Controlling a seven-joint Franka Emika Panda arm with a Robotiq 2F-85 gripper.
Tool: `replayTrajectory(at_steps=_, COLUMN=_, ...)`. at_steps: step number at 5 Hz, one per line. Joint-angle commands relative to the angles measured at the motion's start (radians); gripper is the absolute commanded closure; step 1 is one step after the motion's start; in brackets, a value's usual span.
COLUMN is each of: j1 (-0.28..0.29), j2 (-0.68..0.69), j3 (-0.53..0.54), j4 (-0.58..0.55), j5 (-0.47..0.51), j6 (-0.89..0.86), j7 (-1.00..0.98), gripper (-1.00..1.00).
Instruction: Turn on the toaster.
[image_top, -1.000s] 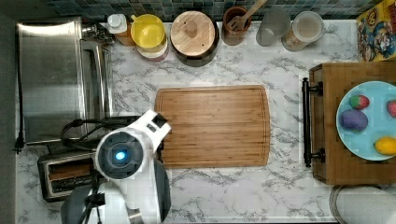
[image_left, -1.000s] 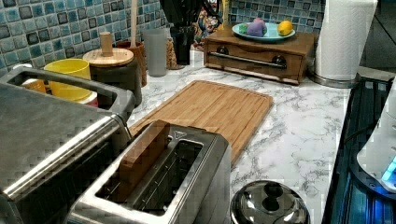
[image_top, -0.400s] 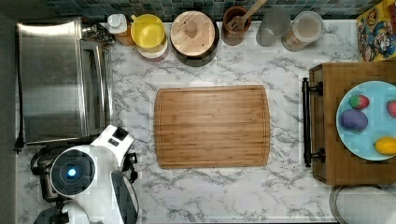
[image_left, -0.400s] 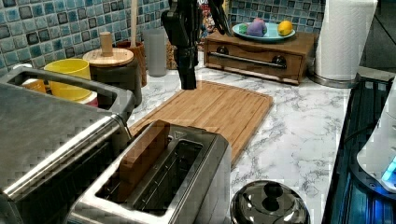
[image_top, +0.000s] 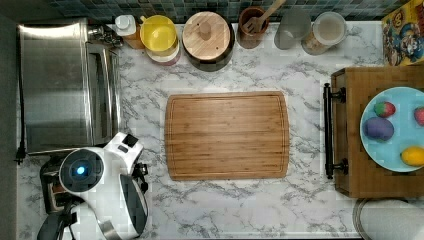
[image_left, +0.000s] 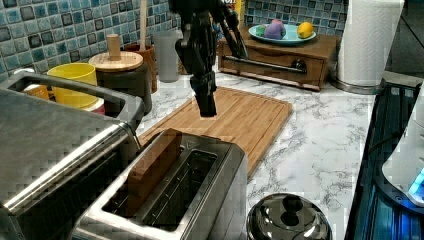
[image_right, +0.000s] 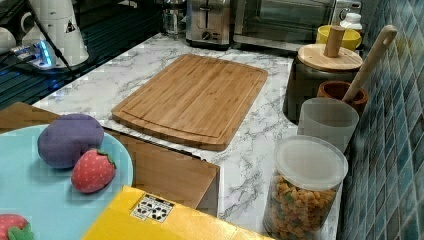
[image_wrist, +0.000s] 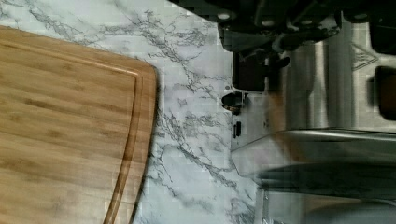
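The toaster (image_left: 175, 195) is a small boxy brushed-steel unit with two long top slots; in the left view a brown slice (image_left: 152, 167) stands in the slot on the left view's left, the other slot holds nothing. It sits at the near left corner of the marble counter (image_top: 240, 210) in the top view, just beside the big steel toaster oven (image_top: 55, 85), and is largely covered there by the white arm (image_top: 100, 190). In the right view its end face (image_right: 207, 22) with a knob shows at the far end of the counter. The gripper (image_left: 206, 102) hangs above the toaster's far end, over the marble between the toaster and the bamboo cutting board (image_top: 227, 135); its dark fingers read as drawn together, nothing between them. One round shiny pot lid (image_left: 290, 220) lies just right of the toaster in the left view. Along the tiled wall stand one yellow bowl (image_top: 158, 32), one wood-lidded canister (image_top: 206, 35), one utensil crock (image_top: 252, 22) and two clear containers (image_top: 310, 30). One blue plate (image_top: 395, 130) rests on a wooden box.
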Motion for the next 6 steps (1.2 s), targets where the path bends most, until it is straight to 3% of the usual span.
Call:
replayTrajectory(at_steps=1, j1=0.002, j2=-0.011, j3=-0.021, j4=-0.07, j5=0.131, j6=0.054, j7=-0.046, gripper=1.0)
replayTrajectory(at_steps=2, j1=0.005, j2=0.056, j3=-0.013, j4=-0.052, j5=0.099, j6=0.049, j7=-0.025, gripper=1.0)
replayTrajectory(at_steps=3, j1=0.012, j2=0.035, j3=-0.015, j4=-0.085, j5=0.168, j6=0.084, j7=-0.046, gripper=1.0)
replayTrajectory(at_steps=6, j1=0.021, j2=0.262, j3=-0.01, j4=-0.075, j5=0.019, j6=0.155, j7=0.084, gripper=1.0)
